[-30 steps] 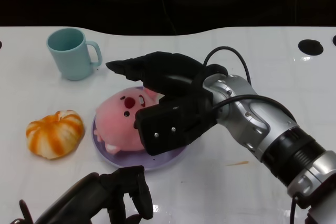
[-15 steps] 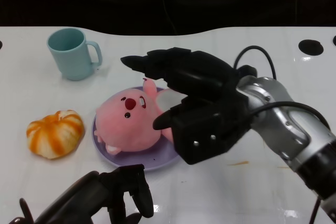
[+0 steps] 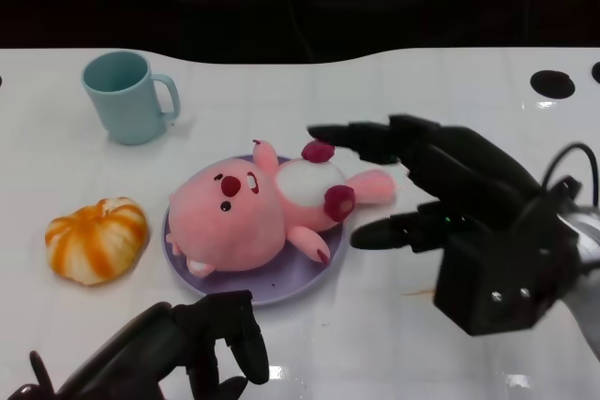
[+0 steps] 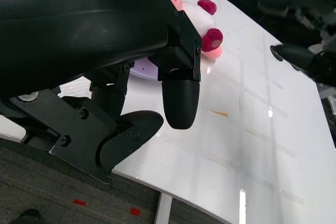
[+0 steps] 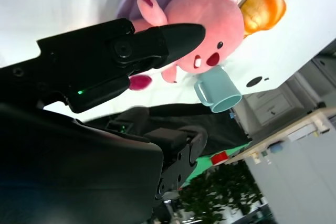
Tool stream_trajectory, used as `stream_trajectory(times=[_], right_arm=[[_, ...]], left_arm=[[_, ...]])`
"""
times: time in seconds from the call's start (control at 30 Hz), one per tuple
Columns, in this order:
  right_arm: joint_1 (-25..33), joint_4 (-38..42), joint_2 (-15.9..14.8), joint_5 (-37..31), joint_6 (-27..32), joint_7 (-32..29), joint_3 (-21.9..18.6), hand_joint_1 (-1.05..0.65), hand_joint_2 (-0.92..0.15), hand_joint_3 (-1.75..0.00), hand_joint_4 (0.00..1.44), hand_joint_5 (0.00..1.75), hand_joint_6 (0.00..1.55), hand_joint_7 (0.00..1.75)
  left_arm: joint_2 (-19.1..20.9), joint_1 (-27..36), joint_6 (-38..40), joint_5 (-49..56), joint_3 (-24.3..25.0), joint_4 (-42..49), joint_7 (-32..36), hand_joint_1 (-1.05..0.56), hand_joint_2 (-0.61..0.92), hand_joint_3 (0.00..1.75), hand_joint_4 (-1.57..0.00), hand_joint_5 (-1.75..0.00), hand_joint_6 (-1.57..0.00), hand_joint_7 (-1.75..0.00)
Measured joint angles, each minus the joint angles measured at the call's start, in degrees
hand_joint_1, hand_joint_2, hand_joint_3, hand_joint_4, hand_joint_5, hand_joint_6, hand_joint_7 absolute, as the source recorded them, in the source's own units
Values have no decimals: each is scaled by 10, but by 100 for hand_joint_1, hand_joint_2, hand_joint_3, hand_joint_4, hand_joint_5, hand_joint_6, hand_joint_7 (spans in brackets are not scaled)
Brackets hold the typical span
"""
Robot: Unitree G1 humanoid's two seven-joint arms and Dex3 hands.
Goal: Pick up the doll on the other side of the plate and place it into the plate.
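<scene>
On the glossy white table (image 3: 281, 344), the pink plush doll (image 3: 253, 213) lies across the round purple plate (image 3: 300, 280), to the right of a striped orange pumpkin (image 3: 97, 239) and a teal mug (image 3: 127, 96). The right hand (image 3: 450, 213) hovers beside it, fingers spread, empty. From the left wrist, the left hand (image 4: 142, 103) curls in, holding nothing.

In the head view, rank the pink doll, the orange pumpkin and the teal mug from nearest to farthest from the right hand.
Measured from the right hand in the head view:
1. Pink doll: lying on the purple plate, just beside the open fingers.
2. Teal mug: at the far left of the table.
3. Orange pumpkin: on the left, beyond the plate.
</scene>
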Motion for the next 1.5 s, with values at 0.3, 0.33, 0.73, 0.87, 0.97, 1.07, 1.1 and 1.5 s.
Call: stream_trajectory(times=[0.3, 0.33, 0.73, 0.87, 0.97, 1.07, 1.1, 1.5], right_arm=[[92, -47, -9, 91, -14, 7, -56, -6, -89, -8, 63, 133, 80, 73], [101, -56, -12, 94, -13, 9, -61, -5, -89, -10, 67, 134, 82, 76], [207, -176, -36, 135, 68, 45, -87, 7, -36, -137, 87, 166, 87, 125], [213, -139, -32, 134, 23, 22, -87, 5, -27, -148, 92, 173, 85, 144], [213, -107, -28, 125, 0, 3, -87, 2, -25, -152, 93, 174, 82, 155], [213, -89, -28, 122, -10, -7, -87, 2, -25, -153, 91, 175, 79, 158], [213, -85, -28, 119, -10, -9, -86, 1, -25, -153, 91, 175, 79, 159], [208, -61, -28, 105, -19, -18, -85, 2, -24, -153, 91, 175, 77, 161]], left_arm=[[1, 2, -9, 0, 1, 3, 0, -17, 59, 110, -60, -175, -52, -154], [1, 2, -9, 0, 1, 3, 0, -17, 58, 111, -60, -175, -52, -154], [3, -1, -10, -1, 4, 6, 0, -15, 57, 113, -61, -175, -51, -156], [4, -1, -11, -3, 5, 7, 0, -16, 57, 113, -62, -175, -51, -157], [4, 1, -12, -5, 5, 7, 0, -16, 57, 112, -62, -175, -51, -157], [4, 4, -19, -6, 6, 7, 0, -16, 58, 112, -61, -175, -51, -156], [4, 5, -20, -6, 6, 7, 0, -16, 58, 111, -60, -175, -51, -156], [0, 16, -39, -11, 17, 14, 4, -15, 59, 110, -60, -175, -52, -156]])
